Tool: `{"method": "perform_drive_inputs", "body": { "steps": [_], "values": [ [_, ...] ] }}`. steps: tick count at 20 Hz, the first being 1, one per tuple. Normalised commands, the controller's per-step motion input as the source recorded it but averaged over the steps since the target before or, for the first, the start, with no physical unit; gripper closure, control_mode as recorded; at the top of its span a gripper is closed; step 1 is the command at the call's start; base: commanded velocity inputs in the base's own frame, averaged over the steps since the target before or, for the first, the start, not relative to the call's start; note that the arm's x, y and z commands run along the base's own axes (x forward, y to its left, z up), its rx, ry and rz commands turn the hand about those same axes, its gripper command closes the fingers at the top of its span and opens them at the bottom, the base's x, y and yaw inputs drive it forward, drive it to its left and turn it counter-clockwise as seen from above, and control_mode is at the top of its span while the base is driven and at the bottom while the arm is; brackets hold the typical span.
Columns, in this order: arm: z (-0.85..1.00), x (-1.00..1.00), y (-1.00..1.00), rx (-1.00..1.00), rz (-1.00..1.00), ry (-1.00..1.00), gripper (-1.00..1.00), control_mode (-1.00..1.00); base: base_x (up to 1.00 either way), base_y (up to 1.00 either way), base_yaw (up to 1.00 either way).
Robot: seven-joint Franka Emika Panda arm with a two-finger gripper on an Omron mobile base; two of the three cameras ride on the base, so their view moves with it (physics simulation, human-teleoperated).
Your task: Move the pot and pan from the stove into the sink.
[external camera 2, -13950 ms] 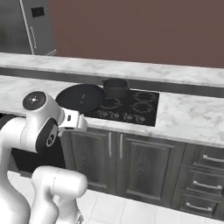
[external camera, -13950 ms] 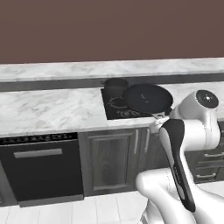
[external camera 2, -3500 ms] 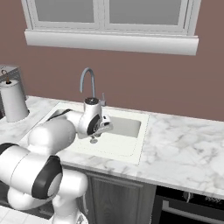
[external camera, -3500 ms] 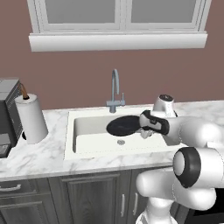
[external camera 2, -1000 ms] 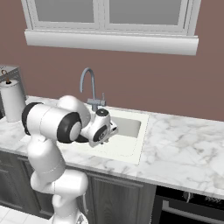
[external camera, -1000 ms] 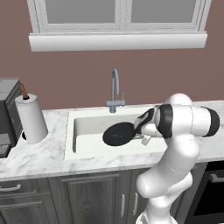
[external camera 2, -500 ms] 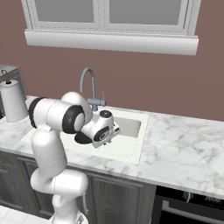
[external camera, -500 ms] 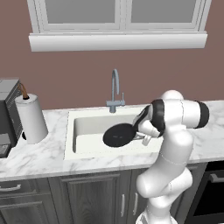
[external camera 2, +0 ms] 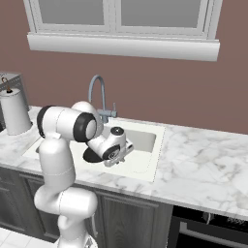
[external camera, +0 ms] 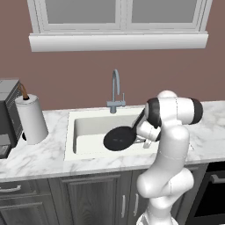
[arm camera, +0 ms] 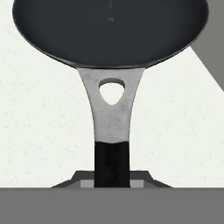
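Nearest the camera on the hand, the end effector is clamped narrowly on the black grip of the pan's handle, which runs straight out ahead of it; the jaws stand nearly closed around that slim bar. Beyond the grip the handle widens into a grey neck with a hanging hole, and past that lies the pan, dark and tilted, directly in front of the end effector.

From the base cameras the pan hangs over the white basin of the sink, just ahead of the end effector and to the left of the white arm. I cannot tell whether its bottom touches the basin floor or rides a little above it.

The step in hand looks like setting the pan down. To do it well, lower it straight, bringing it level, until it rests flat on the sink floor, and only then spread the jaws; letting go early would drop it with a tilt. Withdraw back along the handle's line so the fingers do not drag it.

Farther off, behind the basin, stands the gooseneck faucet, well beyond the pan. Far to the left on the marble table stands a paper towel roll.
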Motion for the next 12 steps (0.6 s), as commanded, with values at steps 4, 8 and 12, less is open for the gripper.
{"method": "perform_drive_inputs", "body": {
  "steps": [4, 8, 12],
  "values": [
    [0.0, 0.0, 0.0, 0.0, 0.0, 0.0, -1.0, -1.0, 0.0, 0.0, 0.0],
    [0.31, -0.02, 0.0, 0.02, 0.0, -0.05, -1.0, -1.0, 0.0, 0.0, 0.0],
    [0.89, 0.0, 0.0, 0.08, 0.0, -0.08, -1.0, -1.0, 0.0, 0.0, 0.0]
  ]
}}
